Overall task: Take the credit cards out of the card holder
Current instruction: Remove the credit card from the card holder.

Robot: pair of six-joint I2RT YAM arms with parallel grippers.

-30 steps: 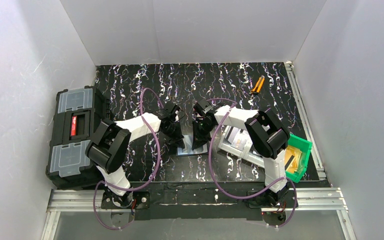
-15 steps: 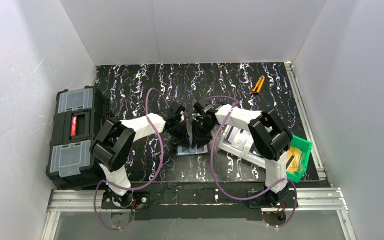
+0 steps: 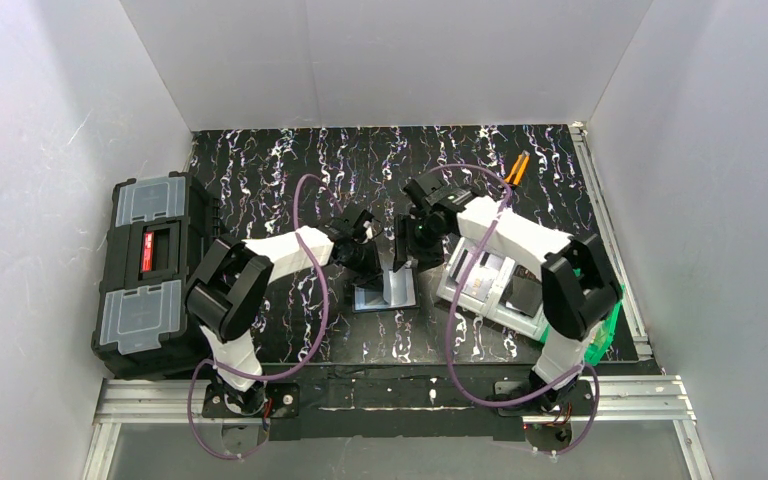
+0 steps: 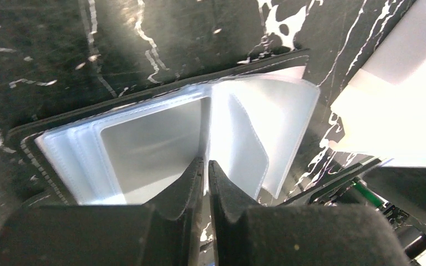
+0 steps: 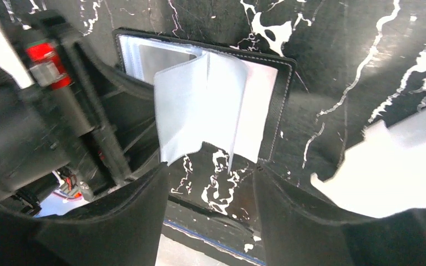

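The black card holder [image 3: 385,291] lies open on the marbled table, and its clear sleeves [image 5: 199,100] fan upward from the fold. A pale silvery credit card [image 4: 150,141] shows inside the left sleeve [image 5: 161,55]; no orange-tan card is in view. My left gripper [image 3: 365,264] is shut, with its tips [image 4: 206,165] down on the holder at the fold of the sleeves. My right gripper [image 3: 403,252] hangs open just above the holder's far right side. Nothing sits between its fingers [image 5: 211,169].
A big black toolbox [image 3: 145,270] stands at the left table edge. Right of the holder lies a white tray [image 3: 457,292] with flat items in it. A green bin [image 3: 615,298] sits right of the tray, and an orange-handled tool [image 3: 515,168] lies at the back right.
My right gripper has opened and pulled up and back from the holder, its arm swinging right. The sleeves now stand free of my right gripper. My left gripper has stayed shut and shifted slightly right over the holder.
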